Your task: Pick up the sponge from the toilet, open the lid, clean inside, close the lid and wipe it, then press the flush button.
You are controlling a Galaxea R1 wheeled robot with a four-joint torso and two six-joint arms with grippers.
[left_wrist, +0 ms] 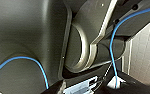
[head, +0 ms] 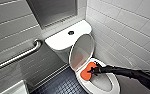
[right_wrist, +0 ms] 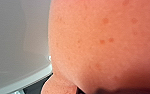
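- Tiled walls point(head: 126, 27): white, meeting in a corner and enclosing the toilet on two sides.
- Floor point(head: 62, 85): dark small tiles, lying beside the toilet's base.
- The toilet point(head: 63, 41): white, standing in the corner with its boxy tank against the back wall. Its oval bowl point(head: 112, 87) is lying open and is taking in the sponge and the tip of the right arm at its back end.
- Right arm point(head: 131, 73): dark-sleeved, reaching in from the right across the bowl.
- The lid point(head: 82, 50): standing raised and leaning back toward the tank, with an orange glow reflecting on its underside.
- Grab bar point(head: 18, 57): metal, running along the left wall, well apart from the bowl.
- The sponge point(head: 85, 73): orange-red, sitting at the back of the bowl just below the raised lid. In the right wrist view it point(right_wrist: 103, 45) is looming beside white ceramic.
- Right gripper point(head: 93, 70): its fingers are clenching the sponge.
- Flush button point(head: 71, 32): dark and round, sitting on the tank top.
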